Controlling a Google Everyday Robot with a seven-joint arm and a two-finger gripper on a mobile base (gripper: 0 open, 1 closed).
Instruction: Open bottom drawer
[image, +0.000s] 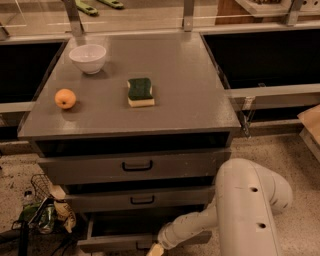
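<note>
The grey cabinet has three drawer fronts. The bottom drawer (112, 244) is the lowest and thinnest one. It stands pulled out a little, with a dark gap (130, 225) showing behind its front. Its handle is partly visible just left of my gripper. My white arm (250, 210) reaches down and left from the right. My gripper (155, 248) is at the middle of the bottom drawer's front, partly cut off by the lower edge.
On the cabinet top (190, 85) lie a white bowl (88, 58), an orange (65, 98) and a green-and-yellow sponge (140, 92). The top drawer (137, 166) and middle drawer (142, 200) are above. Cables and clutter (42, 212) lie on the floor at the left.
</note>
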